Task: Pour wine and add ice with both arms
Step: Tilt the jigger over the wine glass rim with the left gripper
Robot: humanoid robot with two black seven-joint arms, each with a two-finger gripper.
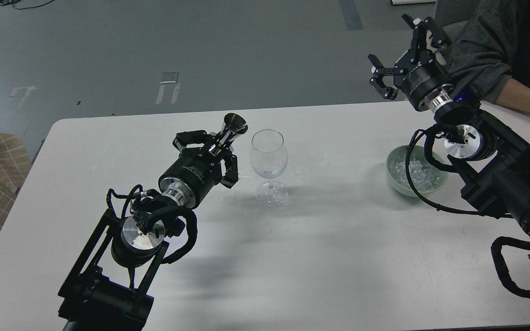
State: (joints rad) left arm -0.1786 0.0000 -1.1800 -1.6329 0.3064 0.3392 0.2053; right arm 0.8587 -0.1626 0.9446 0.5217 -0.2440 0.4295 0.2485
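- Currently: left gripper point(219, 149) closed on a small steel jigger point(233, 127), tilted toward the glass point(268, 158) near table point(292, 276) centre; wine not discernible.
- Right gripper point(400, 59) spread open, empty, raised past the far right corner.
- Ice point(419, 172) heaped in a green bowl point(391, 172) near the right edge.
- Likely handling: ice slick, hard, light, best pinched on 2 flat faces; glass fragile, top-heavy, best steadied at the stem.

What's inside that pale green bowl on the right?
The bowl holds a heap of small clear ice cubes. The right arm and its black cable cross over it, hiding part of the heap and the bowl's right side.
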